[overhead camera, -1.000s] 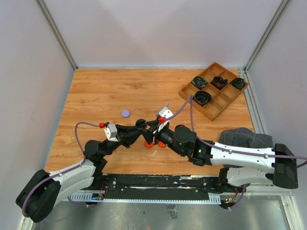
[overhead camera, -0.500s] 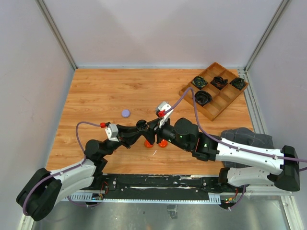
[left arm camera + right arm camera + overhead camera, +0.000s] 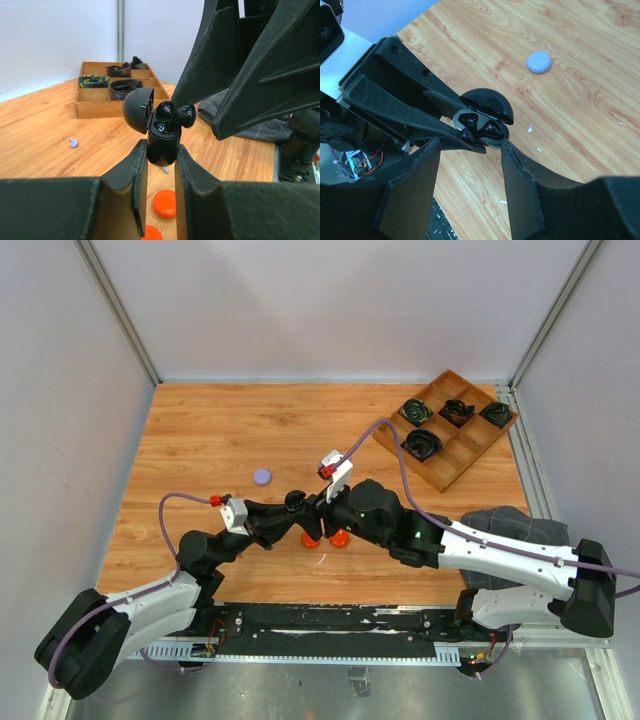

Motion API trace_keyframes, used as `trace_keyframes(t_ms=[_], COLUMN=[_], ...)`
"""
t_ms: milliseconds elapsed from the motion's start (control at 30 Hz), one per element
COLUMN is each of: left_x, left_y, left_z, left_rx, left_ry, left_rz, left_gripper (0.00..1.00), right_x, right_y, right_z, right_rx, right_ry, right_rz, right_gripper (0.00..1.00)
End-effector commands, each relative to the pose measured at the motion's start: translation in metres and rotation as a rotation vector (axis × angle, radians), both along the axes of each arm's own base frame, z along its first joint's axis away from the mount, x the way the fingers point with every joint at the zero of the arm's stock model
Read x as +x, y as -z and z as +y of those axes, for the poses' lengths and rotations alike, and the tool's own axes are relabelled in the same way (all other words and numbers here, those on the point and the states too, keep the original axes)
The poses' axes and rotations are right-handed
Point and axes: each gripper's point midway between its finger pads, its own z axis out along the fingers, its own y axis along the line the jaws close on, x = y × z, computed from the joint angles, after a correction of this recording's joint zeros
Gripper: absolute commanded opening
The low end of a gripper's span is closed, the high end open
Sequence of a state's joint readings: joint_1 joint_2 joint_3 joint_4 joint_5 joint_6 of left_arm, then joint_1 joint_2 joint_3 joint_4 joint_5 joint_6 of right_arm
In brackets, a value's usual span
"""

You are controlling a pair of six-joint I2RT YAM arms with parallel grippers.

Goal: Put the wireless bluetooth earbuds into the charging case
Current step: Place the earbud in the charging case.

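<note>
the left gripper (image 3: 161,161) is pinching the black charging case (image 3: 161,139) upright above the table (image 3: 200,440), lid hanging open, with two black earbuds (image 3: 175,117) sitting in its mouth (one is poking up at a slant). the right gripper (image 3: 470,149) is hovering just over it, fingers spread apart.

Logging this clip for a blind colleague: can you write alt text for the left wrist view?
The left pincer grips an open black charging case upright, two black earbuds sitting in it. The open right pincer hangs just above; behind, on the wooden table, lie orange discs, a lilac earbud and a tray of coiled cables.
</note>
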State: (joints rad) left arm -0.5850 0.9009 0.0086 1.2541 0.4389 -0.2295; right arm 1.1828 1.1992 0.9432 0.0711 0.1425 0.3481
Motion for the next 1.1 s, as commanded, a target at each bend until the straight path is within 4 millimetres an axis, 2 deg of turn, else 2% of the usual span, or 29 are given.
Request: trace_keyframes(t_ms=[0,633,733,867,1067], left_x=[-0.007,-0.006,-0.006,-0.008,-0.009], left_y=[0.012,0.016,0.015,0.016,0.019], left_z=[0.002,-0.002,-0.003,-0.005,-0.010], left_rx=[0.013,0.027,0.029,0.035,0.054], left_ry=[0.013,0.029,0.038,0.052,0.081], left_rz=[0.009,0.027,0.023,0.021,0.025], left_gripper=[0.00,0.00,0.00,0.00,0.00], right_x=[-0.003,-0.022,-0.015,-0.006,0.005], right_y=[-0.018,-0.036,-0.035,-0.036,-0.038], right_z=[0.009,0.032,0.028,0.014,-0.009], right_rx=[0.047,0.114,0.096,0.051,-0.023], right_ry=[-0.034,-0.174,-0.155,-0.140,-0.235], right_rz=[0.018,0.038,0.025,-0.018,-0.031], right_gripper=[0.52,0.52,0.52,0.54,0.67])
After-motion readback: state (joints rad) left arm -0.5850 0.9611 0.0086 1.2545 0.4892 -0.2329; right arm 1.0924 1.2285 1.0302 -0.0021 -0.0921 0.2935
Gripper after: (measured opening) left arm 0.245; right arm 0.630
